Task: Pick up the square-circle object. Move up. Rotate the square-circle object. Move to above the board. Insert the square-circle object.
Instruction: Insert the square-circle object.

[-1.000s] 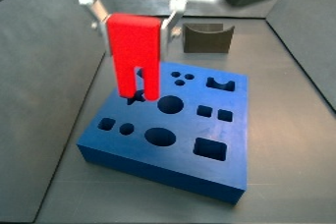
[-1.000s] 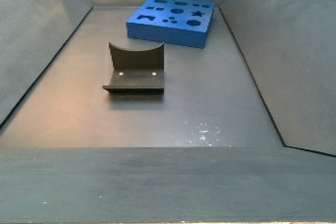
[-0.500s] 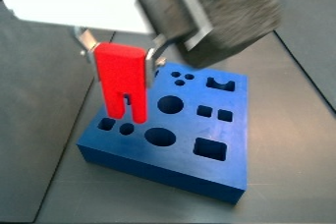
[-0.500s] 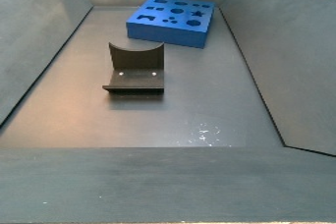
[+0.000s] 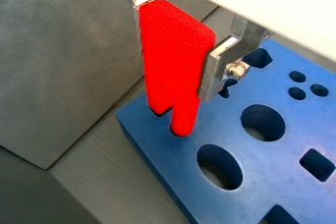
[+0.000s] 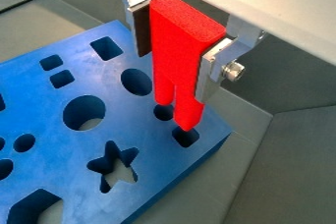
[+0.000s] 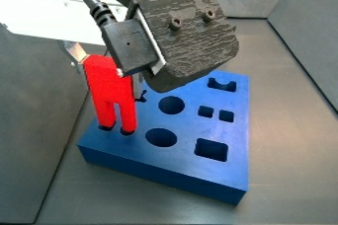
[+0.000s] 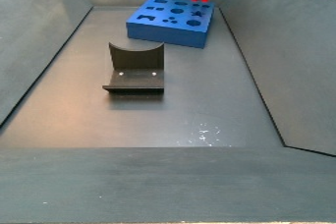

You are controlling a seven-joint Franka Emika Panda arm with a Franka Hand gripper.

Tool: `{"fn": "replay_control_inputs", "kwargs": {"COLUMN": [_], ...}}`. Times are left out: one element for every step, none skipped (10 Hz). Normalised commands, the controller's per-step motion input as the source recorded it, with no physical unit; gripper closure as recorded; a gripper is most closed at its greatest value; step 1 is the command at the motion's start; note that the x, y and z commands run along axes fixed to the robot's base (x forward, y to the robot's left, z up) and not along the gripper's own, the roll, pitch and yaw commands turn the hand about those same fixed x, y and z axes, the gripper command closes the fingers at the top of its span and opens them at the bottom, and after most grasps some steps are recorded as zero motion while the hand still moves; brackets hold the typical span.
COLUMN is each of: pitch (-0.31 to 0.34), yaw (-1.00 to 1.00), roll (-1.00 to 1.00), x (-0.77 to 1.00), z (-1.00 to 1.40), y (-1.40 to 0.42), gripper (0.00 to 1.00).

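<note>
Grey matte floor bears the thick blue board (image 7: 165,145); above, the pincer (image 6: 178,41) clamps the two-pronged red square-circle object (image 6: 178,56).

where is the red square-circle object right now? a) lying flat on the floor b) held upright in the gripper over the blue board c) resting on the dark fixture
b: the gripper holds the square-circle object upright, its lower prongs at the board.
</note>
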Motion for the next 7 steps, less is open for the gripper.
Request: {"fn": "replay_control_inputs", "kwargs": {"pitch": [-0.044,-0.039,-0.044,-0.037,-0.031,-0.031,-0.043], "yaw": [-0.03,-0.01,0.00,0.00,0.00,0.00,0.00], "roll": [0.00,0.00,0.00,0.00,0.00,0.00,0.01], "x": [0.00,0.00,0.00,0.00,0.00,0.00,0.00], "z": [-0.09,-0.06,-0.06,-0.07,-0.09,-0.10,-0.14], "y": [0.00,0.00,0.00,0.00,0.03,0.03,0.00], "gripper": [1.00,1.00,1.00,1.00,1.00,1.00,1.00]}}
